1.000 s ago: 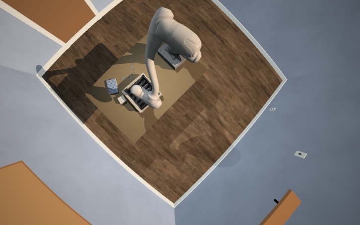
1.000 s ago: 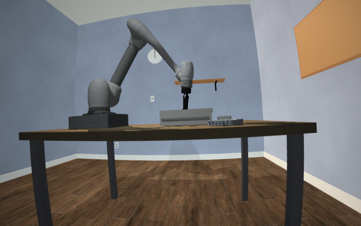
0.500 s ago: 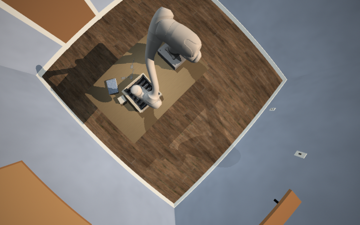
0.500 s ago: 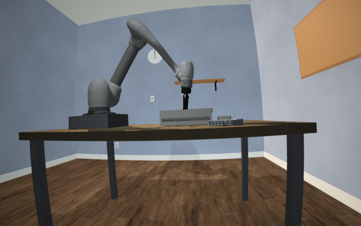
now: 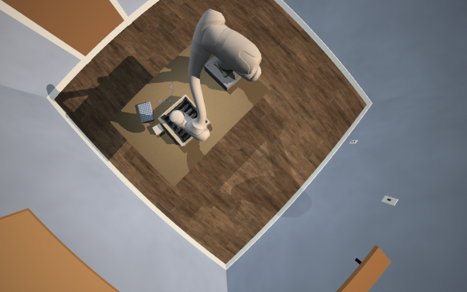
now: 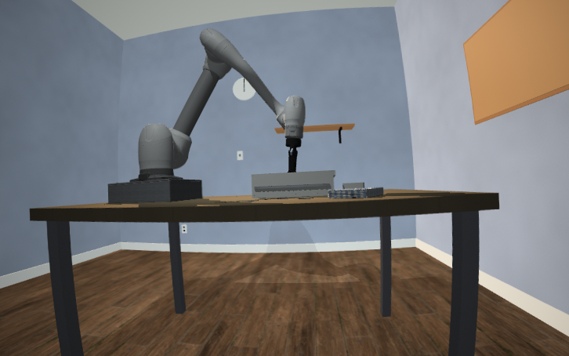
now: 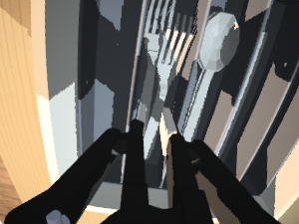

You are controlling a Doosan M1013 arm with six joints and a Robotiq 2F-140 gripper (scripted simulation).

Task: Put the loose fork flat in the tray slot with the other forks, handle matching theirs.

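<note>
The cutlery tray stands on the table and shows side-on in the exterior view (image 6: pixel 293 183). In the wrist view, forks (image 7: pixel 161 48) lie flat in one slot, tines away from me and handles toward me, one partly over another. A spoon (image 7: pixel 214 44) lies in the slot to their right. My gripper (image 7: pixel 152 115) hangs just above the handle end of the fork slot. Its fingertips are slightly apart, with a fork handle showing in the gap, and they do not clamp it. In the exterior view the gripper (image 6: pixel 291 165) reaches down to the tray's top edge.
A blue checked flat object (image 5: pixel 145 111) lies on the table beside the tray, also seen in the exterior view (image 6: pixel 355 192). A small pale box (image 5: pixel 157 129) sits at the tray's corner. The robot base (image 5: pixel 224 74) stands behind. Small grey bits (image 5: pixel 170 90) lie near the tray.
</note>
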